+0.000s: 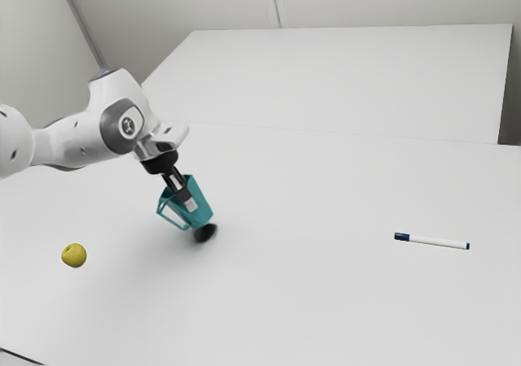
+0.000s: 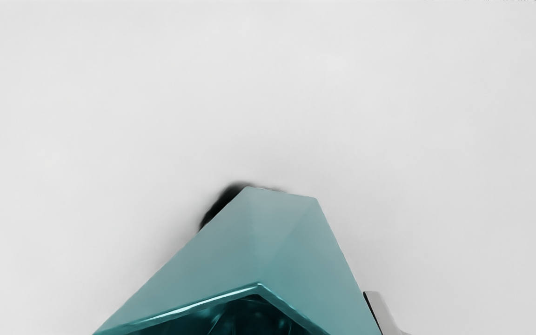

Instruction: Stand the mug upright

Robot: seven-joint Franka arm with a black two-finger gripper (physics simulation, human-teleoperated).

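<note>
Fruit (image 1: pixel 74 255): small, round and yellow, resting on the white desk (image 1: pixel 326 260), at the exterior view's left. It sits well apart from the mug (image 1: pixel 202 206), but it could roll if a dropped mug tumbled into it.

Handle (image 1: pixel 171 220): on the mug's side facing the exterior view's left. Should the mug twist in the grasp, this loop might meet the desk first and prop the mug askew.

Pincer (image 1: pixel 189 204): reaching down at a slant and grasping the mug. In the wrist view one finger (image 2: pixel 381 312) lies against the outer wall; the other is hidden. The smooth, slanting walls could slide out if the hold is shallow or off centre.

Mug: teal and faceted, tilted rather than upright, with its mouth toward the pincer and its base lower, at or near the desk. Letting go at this lean would probably tip it onto its side. Lowering it while tilted would bring one edge of the base down first, so it might pivot or skid.

Shadow (image 1: pixel 205 233): dark, just by the base. Whether the base touches the desk cannot be told, so a release from too high is another risk.

Marker (image 1: pixel 435 241): white with a blue cap, lying far to the exterior view's right, unlikely to interfere.
</note>
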